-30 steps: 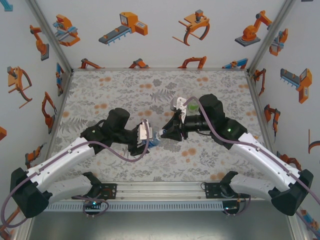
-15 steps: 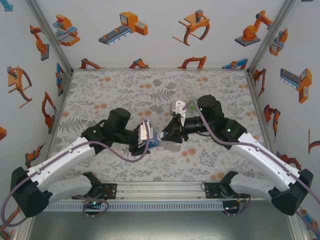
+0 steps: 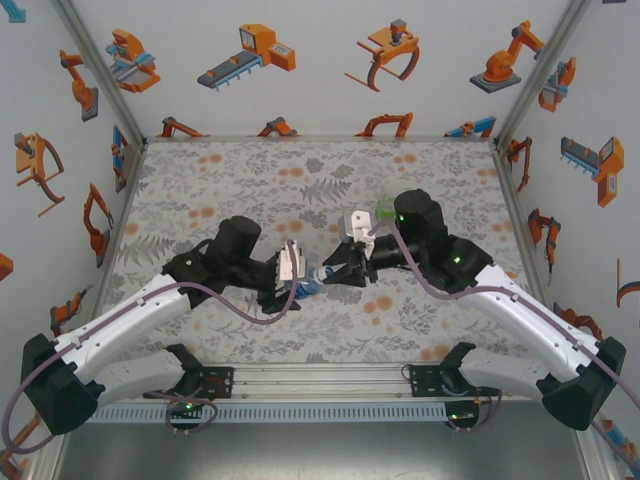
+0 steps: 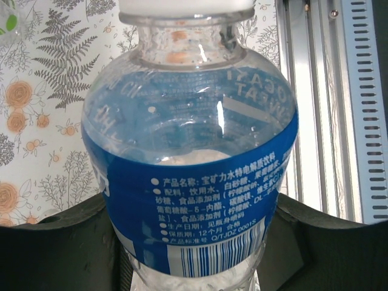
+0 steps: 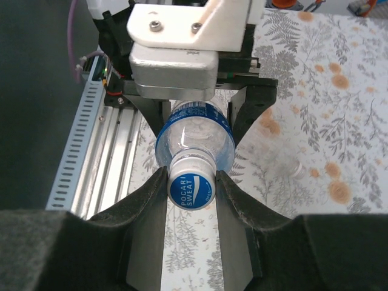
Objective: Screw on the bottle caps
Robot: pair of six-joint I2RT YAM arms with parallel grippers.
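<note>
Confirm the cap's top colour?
The cap has a blue top with white lettering and white sides; the right wrist view shows it best.

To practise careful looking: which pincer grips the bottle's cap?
The right pincer, closed on the Pocari Sweat cap; the left pincer holds the blue-labelled bottle by its body.

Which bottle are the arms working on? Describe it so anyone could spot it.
On the flowery table, find where the two arms meet. The bottle is held sideways there, left gripper on its body, right gripper on its cap. Unlike the green-tinted bottle by the right arm, it wears a blue label.
</note>
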